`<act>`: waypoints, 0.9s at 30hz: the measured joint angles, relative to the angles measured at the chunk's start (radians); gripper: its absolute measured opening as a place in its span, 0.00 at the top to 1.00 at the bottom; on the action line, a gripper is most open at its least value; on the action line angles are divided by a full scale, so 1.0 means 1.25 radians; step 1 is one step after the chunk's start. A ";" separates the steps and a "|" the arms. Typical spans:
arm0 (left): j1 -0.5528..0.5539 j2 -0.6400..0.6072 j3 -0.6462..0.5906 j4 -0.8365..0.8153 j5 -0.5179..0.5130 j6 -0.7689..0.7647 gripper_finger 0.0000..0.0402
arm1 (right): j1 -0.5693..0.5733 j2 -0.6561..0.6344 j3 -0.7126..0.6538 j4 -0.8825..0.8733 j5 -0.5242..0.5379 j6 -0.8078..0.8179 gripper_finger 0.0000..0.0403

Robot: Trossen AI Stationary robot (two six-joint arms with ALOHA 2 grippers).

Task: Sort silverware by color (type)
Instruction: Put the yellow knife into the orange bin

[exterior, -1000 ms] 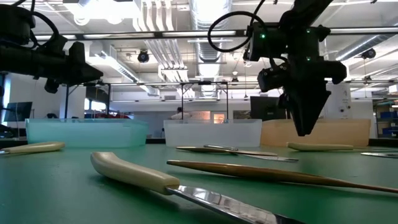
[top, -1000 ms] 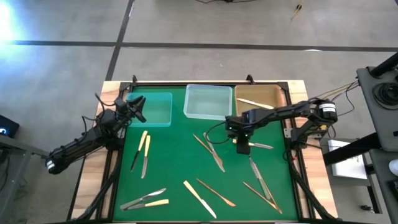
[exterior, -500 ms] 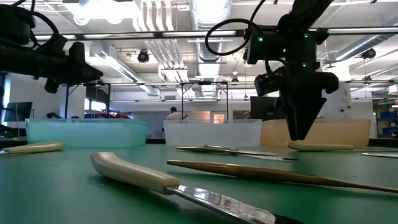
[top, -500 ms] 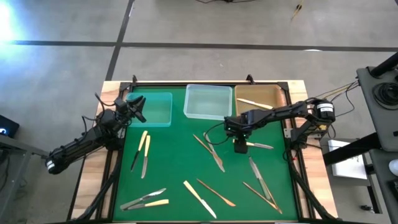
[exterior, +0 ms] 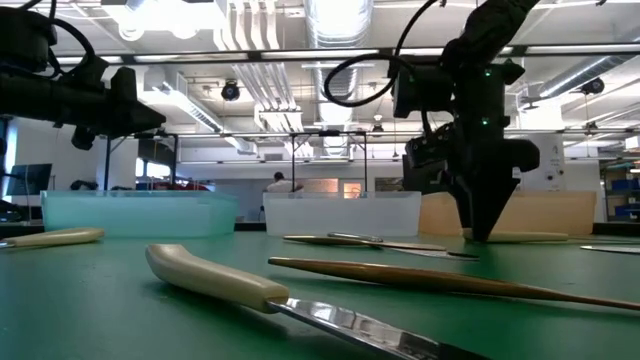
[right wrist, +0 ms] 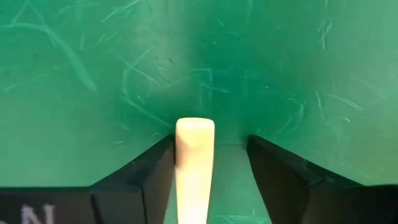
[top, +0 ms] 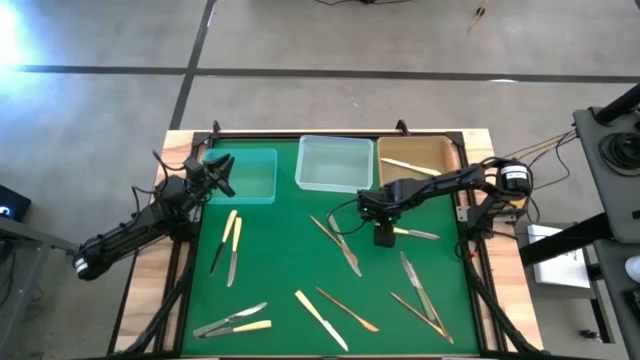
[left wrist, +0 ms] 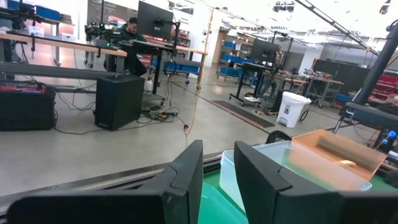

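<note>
The right gripper (top: pixel 384 238) points straight down at the green mat (top: pixel 280 270), its tips at or just above the surface, and its two fingers (right wrist: pixel 140 171) stand apart on either side of the cream handle (right wrist: pixel 194 163) of a knife (top: pixel 412 234); one finger looks close against the handle, the other stands clear of it, so the jaws are spread and not clamped. The knife's grey blade runs out from the gripper toward the right edge of the mat. Behind the gripper the right arm (top: pixel 445 183) reaches back in a bent line to its base at the right side of the table (top: pixel 180 142). Just beyond the gripper, toward the far edge, sits the tan tray (top: pixel 418 160) with one cream piece (top: pixel 408 166) lying in it; beside that is the clear tray (top: pixel 334 163), and farther off the teal tray (top: pixel 243 176). On the near side of the gripper a pair of knives (top: pixel 340 244) lies crossed, and further out the remaining silverware (top: pixel 330 310) is scattered over the mat, silver, golden and cream pieces mixed. Well away across the mat, the left gripper (top: pixel 217 172) hangs in the air at the corner of the teal tray, its arm (top: pixel 130 230) stretched out low from the table's left side; its fingers (left wrist: pixel 186 180) stand a narrow gap apart with nothing between them.
</note>
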 joint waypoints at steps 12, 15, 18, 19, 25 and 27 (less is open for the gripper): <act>0.000 0.000 0.000 0.000 0.000 0.000 0.81 | -0.001 -0.012 0.000 -0.019 0.004 0.006 0.84; 0.000 0.000 0.000 0.000 0.000 0.000 0.81 | -0.001 -0.038 0.006 -0.055 -0.015 0.012 0.84; 0.000 0.000 0.000 0.000 0.000 0.000 0.81 | 0.002 -0.074 0.030 -0.138 -0.029 0.015 0.84; 0.000 0.000 0.000 0.000 0.000 0.000 0.81 | 0.001 -0.092 0.047 -0.148 -0.027 0.015 0.84; 0.000 0.000 0.000 0.000 0.000 0.000 0.81 | 0.000 -0.200 0.122 -0.219 0.038 0.007 0.84; 0.000 0.000 0.000 0.000 0.000 0.000 0.81 | -0.005 -0.236 0.153 -0.257 0.087 -0.007 0.84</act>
